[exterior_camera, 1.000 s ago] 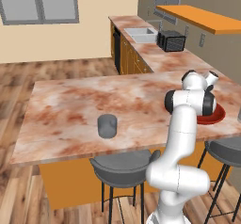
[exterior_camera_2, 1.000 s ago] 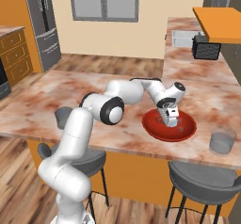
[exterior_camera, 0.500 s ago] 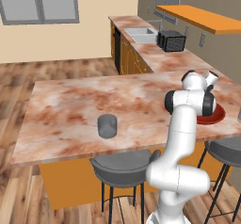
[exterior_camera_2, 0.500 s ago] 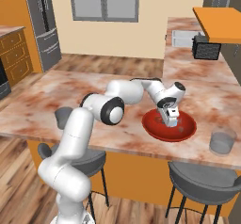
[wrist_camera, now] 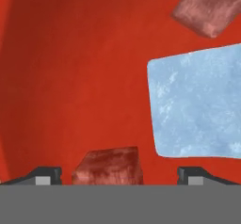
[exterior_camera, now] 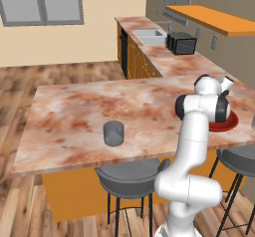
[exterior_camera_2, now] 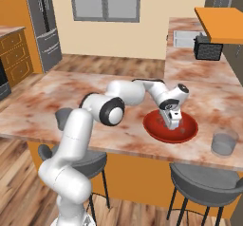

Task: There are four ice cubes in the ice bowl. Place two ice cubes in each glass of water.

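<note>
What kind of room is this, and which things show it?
Most likely a home kitchen, computer-rendered. A sink sits in the back counter, with a dark microwave beside it. A marble-topped island has bar stools along its near edge, and a steel refrigerator stands by the wall.

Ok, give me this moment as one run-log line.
end effector: open, down in ice bowl | ice cube: in bowl, off to one side of fingertips, ungripped | glasses: on counter

Island counter layout
Ice bowl [exterior_camera_2: 186,134] near counter's [exterior_camera_2: 66,97] front edge; one glass [exterior_camera_2: 224,142] right of it, other glass [exterior_camera: 113,133] far left, stools [exterior_camera_2: 204,182] below.
</note>
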